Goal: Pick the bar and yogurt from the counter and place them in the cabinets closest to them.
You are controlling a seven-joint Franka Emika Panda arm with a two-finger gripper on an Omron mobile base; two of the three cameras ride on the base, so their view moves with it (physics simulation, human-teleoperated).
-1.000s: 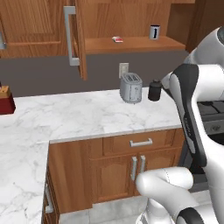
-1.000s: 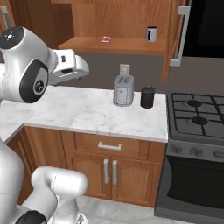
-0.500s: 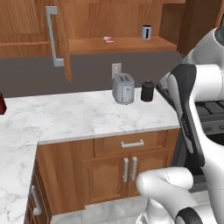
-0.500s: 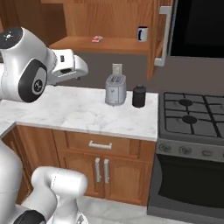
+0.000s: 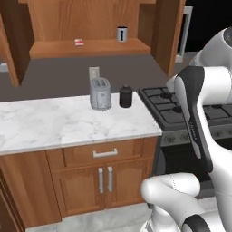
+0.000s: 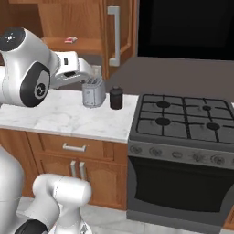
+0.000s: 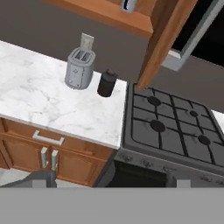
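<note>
On the open cabinet (image 5: 90,47) shelf, the bar (image 5: 79,42) lies at the left and the yogurt (image 5: 121,34) stands upright to its right, well apart from it. Below them, on the marble counter (image 5: 54,124), a grey toaster (image 5: 100,94) stands just beside a dark canister (image 5: 125,96). Right of the counter sits a gas stove (image 6: 183,121). The gripper (image 7: 107,183) holds nothing, its jaws spread wide.
</note>
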